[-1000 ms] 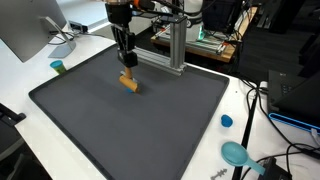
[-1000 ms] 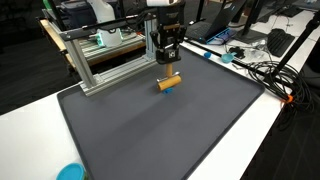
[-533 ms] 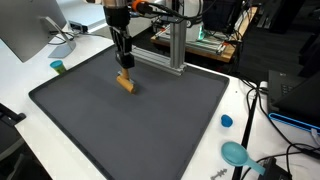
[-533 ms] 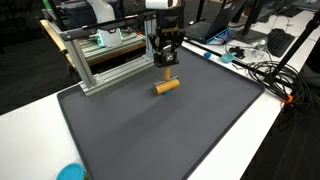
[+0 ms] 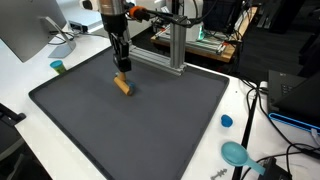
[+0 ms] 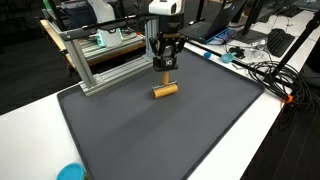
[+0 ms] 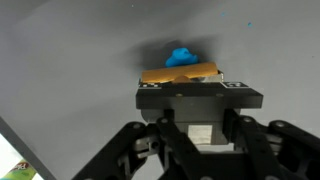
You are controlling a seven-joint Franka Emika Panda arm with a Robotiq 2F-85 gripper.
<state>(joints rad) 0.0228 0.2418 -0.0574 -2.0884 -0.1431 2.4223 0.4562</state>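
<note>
Pointing straight down, the gripper (image 6: 165,67) holds a small wooden roller by its handle, the roller's head a short tan cylinder on its side over the dark mat (image 6: 150,130). In both exterior views the roller's head is directly below the fingertips, over the far part of the mat, near the metal frame (image 6: 100,62) at the mat's far edge. The roller's handle runs up between the fingertips. The fingers look slim, but at this size it cannot be told how far they are spread or how close together they are pressed.

In the wrist view the gripper body fills the lower half of the picture. The roller's head shows just beyond its black crossbar, lying lengthwise across the picture. A small blue shape (image 7: 182,55) sits just behind the roller's head; what it is cannot be told.

Off the mat, in an exterior view:
- 1 green cup (image 5: 58,67) near the monitor (image 5: 25,35) on the white table (image 5: 22,72);
- 1 blue cap (image 5: 226,121) and 1 teal object (image 5: 236,153) beside the opposite mat edge;
- cables (image 5: 252,100) near that same edge.
</note>
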